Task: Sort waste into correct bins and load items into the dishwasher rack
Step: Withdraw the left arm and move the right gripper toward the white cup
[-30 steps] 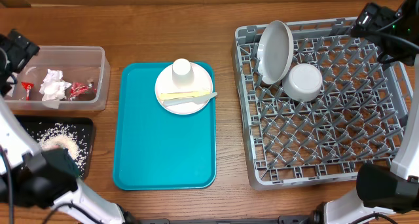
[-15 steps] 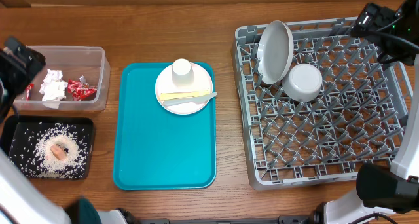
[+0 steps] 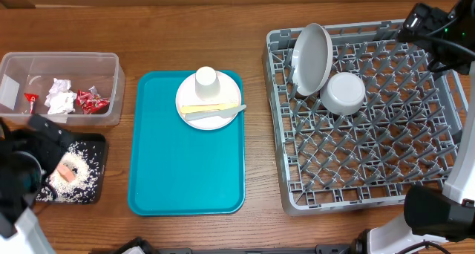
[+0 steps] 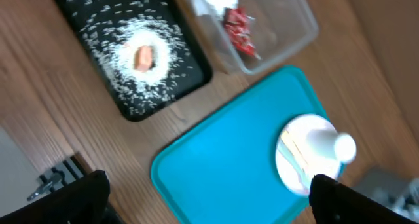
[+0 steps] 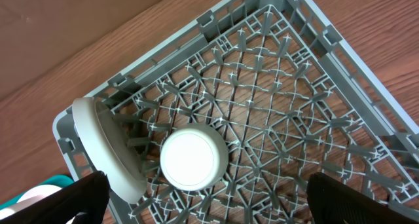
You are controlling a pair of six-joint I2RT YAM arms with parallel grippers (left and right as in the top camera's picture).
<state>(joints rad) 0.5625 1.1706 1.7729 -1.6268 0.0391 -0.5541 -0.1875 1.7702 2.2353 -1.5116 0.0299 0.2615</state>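
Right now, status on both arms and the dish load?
Left gripper open, empty; right gripper open, empty. Grey plate, bowl in rack. White plate on teal tray, cup and utensils on it.

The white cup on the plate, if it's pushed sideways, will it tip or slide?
The cup looks small and plain, so probably light and stiff. Standing on the smooth plate, it would likely slide before tipping. The utensils lie close beside it, so a push that way could scatter them.
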